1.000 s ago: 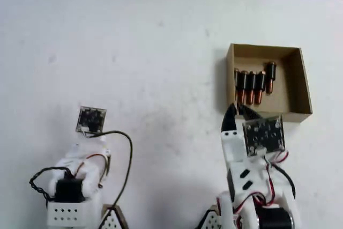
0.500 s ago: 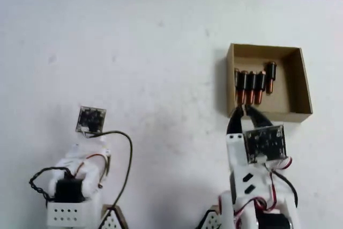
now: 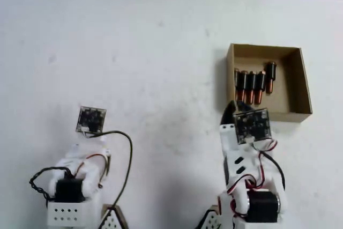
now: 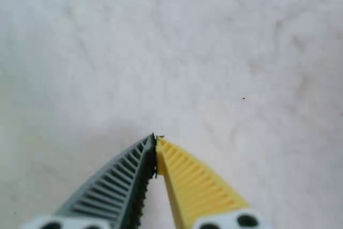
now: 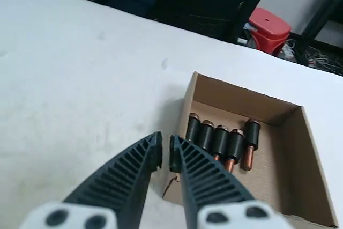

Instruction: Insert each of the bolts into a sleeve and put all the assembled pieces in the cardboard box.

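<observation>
White table (image 3: 161,52) from above: the cardboard box (image 3: 302,79) sits toward two o'clock with five assembled pieces (image 3: 250,85) inside, and the right gripper (image 3: 231,109) is at its seven o'clock corner. It should probably retreat high, clear of that wall. Left wrist view: left gripper (image 4: 156,139) pressed together, empty. Right wrist view settles what the high view leaves unclear: fingers all but touching, nothing between.

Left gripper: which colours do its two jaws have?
The left gripper has one grey jaw and one yellow; the left wrist view shows it best.
</observation>
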Robot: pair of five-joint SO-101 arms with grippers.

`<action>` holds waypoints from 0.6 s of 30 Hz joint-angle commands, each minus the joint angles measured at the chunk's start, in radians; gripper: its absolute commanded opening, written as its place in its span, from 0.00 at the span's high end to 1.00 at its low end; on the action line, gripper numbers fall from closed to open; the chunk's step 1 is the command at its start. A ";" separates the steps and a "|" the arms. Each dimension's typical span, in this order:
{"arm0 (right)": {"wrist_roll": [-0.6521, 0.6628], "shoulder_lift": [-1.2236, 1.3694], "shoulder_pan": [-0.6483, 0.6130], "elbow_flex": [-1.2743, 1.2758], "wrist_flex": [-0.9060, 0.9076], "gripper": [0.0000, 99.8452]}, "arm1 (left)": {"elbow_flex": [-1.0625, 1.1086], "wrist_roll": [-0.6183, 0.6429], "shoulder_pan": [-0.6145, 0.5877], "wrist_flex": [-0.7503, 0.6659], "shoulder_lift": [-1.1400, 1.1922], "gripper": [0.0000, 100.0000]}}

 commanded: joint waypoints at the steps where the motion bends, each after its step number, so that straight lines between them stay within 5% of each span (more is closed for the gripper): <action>1: 0.008 -0.002 -0.038 0.049 -0.027 0.98 | -0.002 0.008 -0.007 -0.020 -0.008 0.98; 18: 0.008 -0.002 -0.033 0.272 -0.025 0.98 | -0.002 0.008 -0.007 -0.020 -0.008 0.98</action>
